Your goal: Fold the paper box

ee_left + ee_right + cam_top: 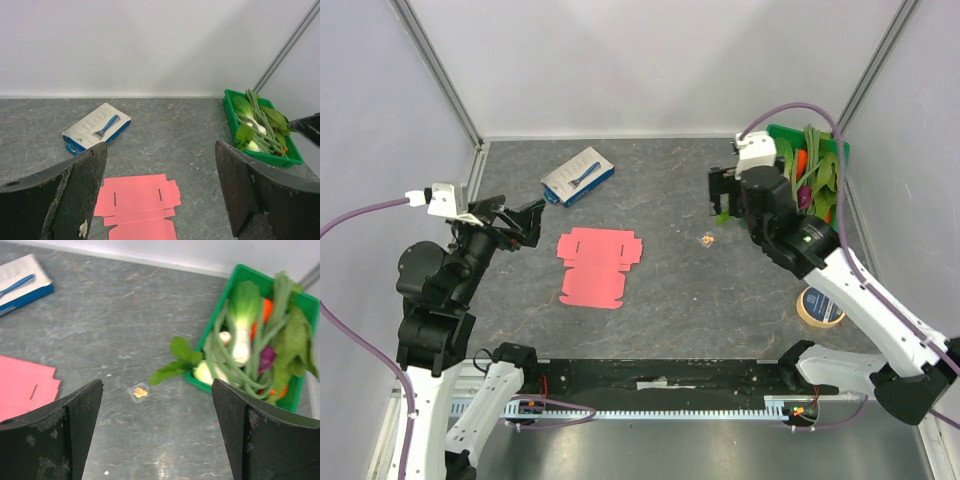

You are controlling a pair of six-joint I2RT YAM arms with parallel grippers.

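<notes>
The pink paper box lies flat and unfolded mid-worktop, while a little farther back the left hand and right hand hang spread wide, empty, with a white-and-blue box beyond.

A dark grey, stone-patterned table is enclosed on three sides by plain pale walls: a back wall, a left wall and a right wall. Slim metal posts are set in the back corners. The scene is evenly lit, and only soft shadows are cast.
</notes>
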